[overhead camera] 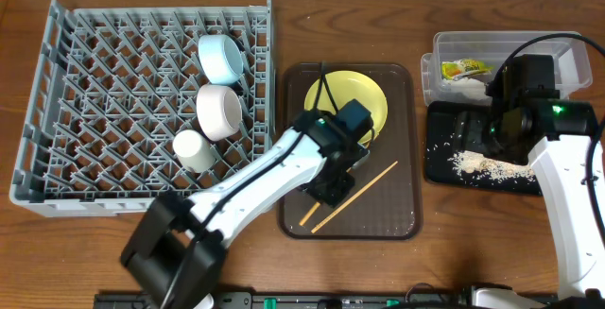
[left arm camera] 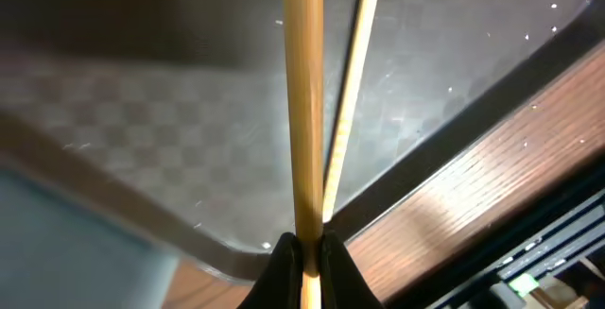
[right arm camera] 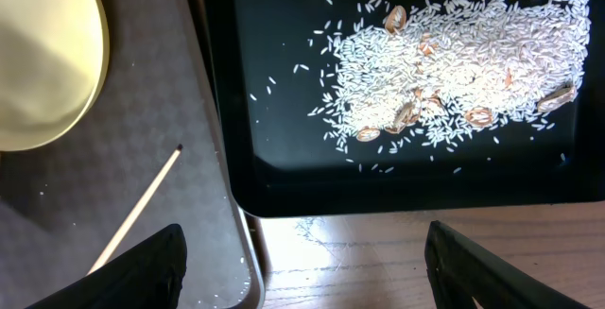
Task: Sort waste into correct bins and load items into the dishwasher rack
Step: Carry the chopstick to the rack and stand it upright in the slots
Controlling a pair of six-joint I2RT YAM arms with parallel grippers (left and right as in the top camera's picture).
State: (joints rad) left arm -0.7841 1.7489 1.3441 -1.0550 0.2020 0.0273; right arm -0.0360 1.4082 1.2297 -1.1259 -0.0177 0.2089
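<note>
At the left we count one grey plastic peg-grid rack (overhead camera: pixel 142 101) holding three round vessels: a light-blue bowl (overhead camera: pixel 222 57), a white bowl (overhead camera: pixel 220 111) and a small white cup (overhead camera: pixel 195 150). On the textured brown serving tray (overhead camera: pixel 402 158) lie one glossy yellow plate (overhead camera: pixel 373 96) and one slim wooden chopstick (overhead camera: pixel 364 191). The left gripper (left arm camera: pixel 309 252) is clamped on a second chopstick above the tray. The clear tub (overhead camera: pixel 444 49) holds one green-and-yellow wrapper (overhead camera: pixel 466 68). Rice scraps (right arm camera: pixel 444 73) are scattered over the black tray (right arm camera: pixel 274 158), and we see the right gripper (right arm camera: pixel 302 271) above it, fingers apart.

Your left arm (overhead camera: pixel 255 172) stretches diagonally from its base at the near edge, wrist bent downward. The left gripper (left arm camera: pixel 307 249) has its fingers pinched tight on a chopstick (left arm camera: pixel 304 111). Your right arm (overhead camera: pixel 567 186) rises along the right side, with the right gripper (right arm camera: pixel 302 238) pointing down, its fingers (right arm camera: pixel 142 271) spread wide and holding nothing.
</note>
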